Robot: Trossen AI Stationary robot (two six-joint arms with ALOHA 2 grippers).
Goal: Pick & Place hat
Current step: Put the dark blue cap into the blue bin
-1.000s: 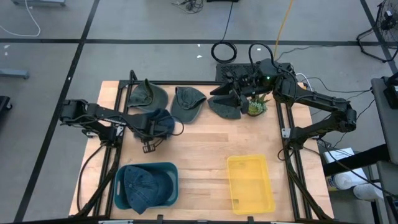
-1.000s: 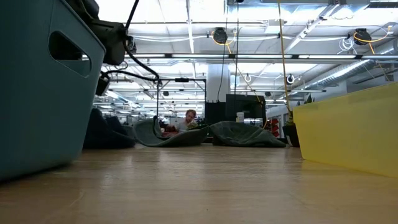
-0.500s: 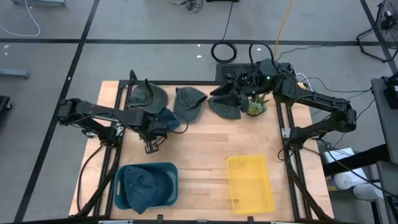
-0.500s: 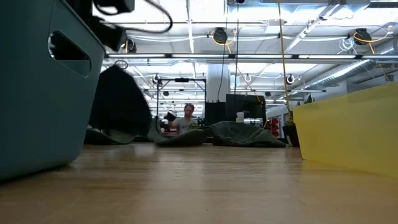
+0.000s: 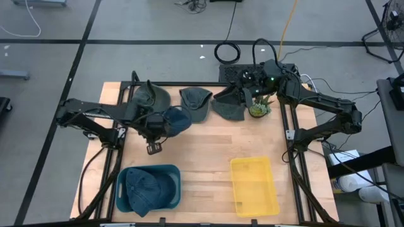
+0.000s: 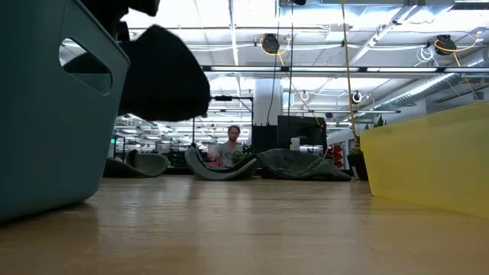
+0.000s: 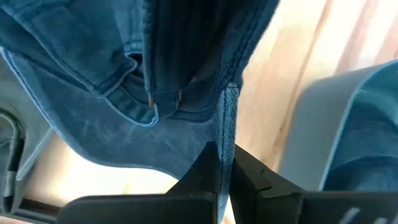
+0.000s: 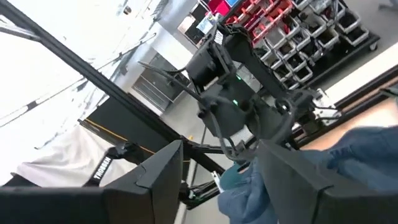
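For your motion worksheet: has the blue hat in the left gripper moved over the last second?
Yes. The blue hat has risen off the table, now hanging behind the teal bin.

Table centre is bare wood, open passage between the back row and the front bins. Back edge crowded: green hats, plant at back right corner. Teal bin blocks front left, yellow bin front right; clear gap between them. Left gripper holds a blue hat lifted above left-centre.

Blue denim hat lifted off table, hanging crumpled, apparently pinched, behind teal bin.
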